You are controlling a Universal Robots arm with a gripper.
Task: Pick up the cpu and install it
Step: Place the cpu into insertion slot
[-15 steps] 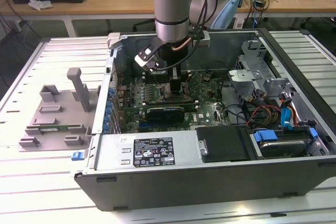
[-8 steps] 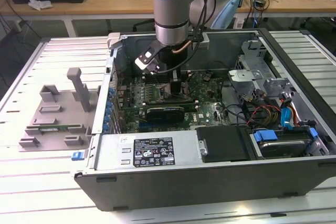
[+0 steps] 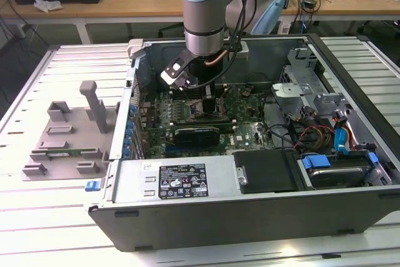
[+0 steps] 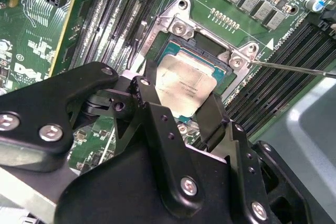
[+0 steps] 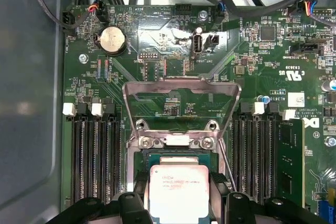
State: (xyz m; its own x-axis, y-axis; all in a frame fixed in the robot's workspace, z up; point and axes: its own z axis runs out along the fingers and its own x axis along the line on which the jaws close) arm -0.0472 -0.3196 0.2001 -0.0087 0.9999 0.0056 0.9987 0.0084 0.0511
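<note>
**Open case on slatted desk**

Open computer case (image 3: 250,217) lies on its side mid-desk (image 3: 37,229), reaching toward the edge at the exterior view's right. Grey fixture plate (image 3: 65,136) with upright blocks sits just beside it, toward the desk's edge at the exterior view's left. Inside the case: labelled silver power supply (image 3: 178,179), blue-tabbed drive (image 3: 331,170), green motherboard (image 5: 168,30) with coin cell (image 5: 113,39), black memory slots (image 5: 94,156), one memory stick (image 5: 290,161) seated.

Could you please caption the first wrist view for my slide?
End effector holds the cpu at the open socket, load plate raised.

Exterior view: high, onto open case (image 3: 250,229). Both wrist views: close, sharing socket (image 4: 178,27) (image 5: 142,141).
</note>
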